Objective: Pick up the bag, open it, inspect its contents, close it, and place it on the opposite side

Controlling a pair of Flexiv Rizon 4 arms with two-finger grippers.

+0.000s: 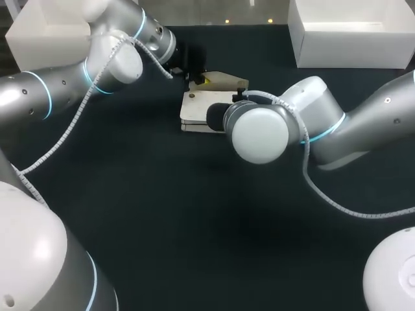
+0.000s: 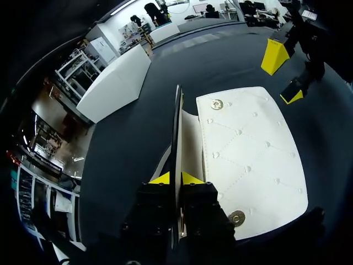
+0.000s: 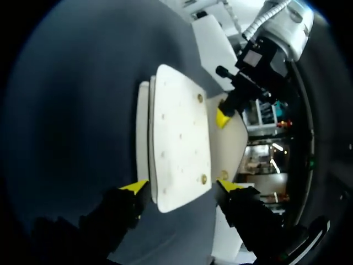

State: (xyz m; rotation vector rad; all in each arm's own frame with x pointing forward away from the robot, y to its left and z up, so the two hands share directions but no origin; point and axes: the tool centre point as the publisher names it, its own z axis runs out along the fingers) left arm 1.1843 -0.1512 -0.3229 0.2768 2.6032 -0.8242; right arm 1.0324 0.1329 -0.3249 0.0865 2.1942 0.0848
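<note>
White bag [image 1: 194, 120] lay flat toward twelve o'clock on the table [image 1: 162, 227], opening apparently in hand: left gripper [image 2: 175, 179] clamped its raised flap [image 1: 224, 81], right gripper [image 3: 182, 186] gaped wide astride the bag from three o'clock; next the flap likely needed lifting higher

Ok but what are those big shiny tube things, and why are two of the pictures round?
Those are a robot's two arms, the left arm and the right arm. The big picture comes from a camera high up behind the robot, looking down on the dark table. The round pictures come from a little camera on each wrist, looking out along the fingers with yellow tips. On the table lies a white bag. A white box stands at one far corner and another at the other. The left gripper pinches the bag's flap and holds it lifted. The right gripper is open, its fingers spread by the bag's end, holding nothing.
</note>
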